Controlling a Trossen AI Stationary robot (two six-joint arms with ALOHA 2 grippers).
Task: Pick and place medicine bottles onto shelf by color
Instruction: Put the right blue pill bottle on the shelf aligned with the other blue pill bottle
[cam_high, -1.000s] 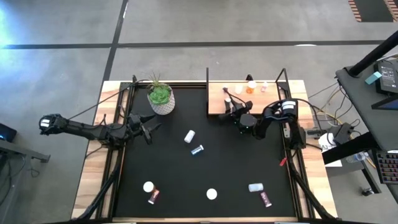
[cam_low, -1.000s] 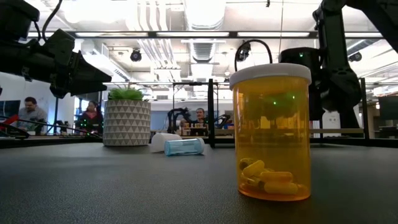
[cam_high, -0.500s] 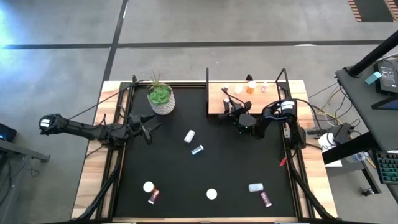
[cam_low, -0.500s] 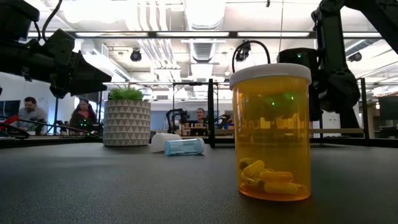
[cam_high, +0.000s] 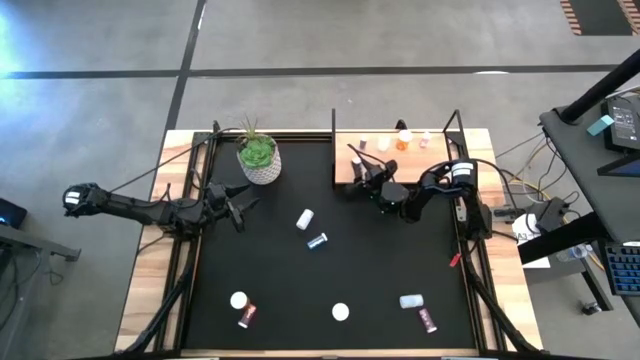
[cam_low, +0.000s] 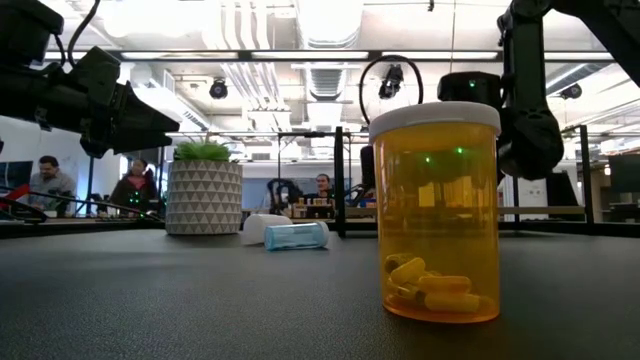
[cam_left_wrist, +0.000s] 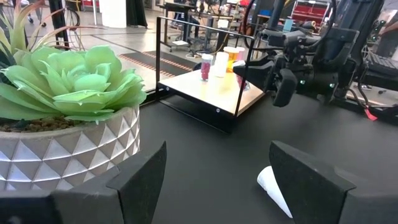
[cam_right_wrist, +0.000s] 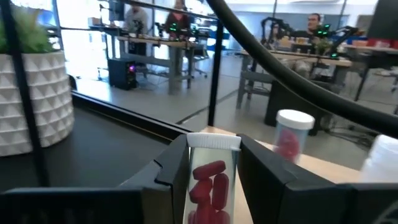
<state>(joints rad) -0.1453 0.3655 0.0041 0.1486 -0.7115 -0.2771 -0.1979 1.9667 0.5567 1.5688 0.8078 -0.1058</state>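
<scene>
Black matting covers the table from above; the right gripper (cam_high: 358, 165) hangs over the shelf (cam_high: 345, 172) near its front-left corner. Its wrist view shows the jaws clamped on a bottle of red pills (cam_right_wrist: 209, 180). Left gripper (cam_high: 243, 205) waits agape beside the plant pot (cam_high: 259, 160).

A white pot (cam_high: 259, 167) with a raised triangle pattern is standing near the far left corner of the black mat (cam_high: 330, 270), and a green succulent (cam_high: 257, 150) is growing in it. The mat is covering most of the light-wood counter (cam_high: 150, 290). Grey concrete floor (cam_high: 330, 40) with dark lines is stretching beyond the counter. In the low view, people are sitting at desks in the room behind (cam_low: 45, 180).
</scene>
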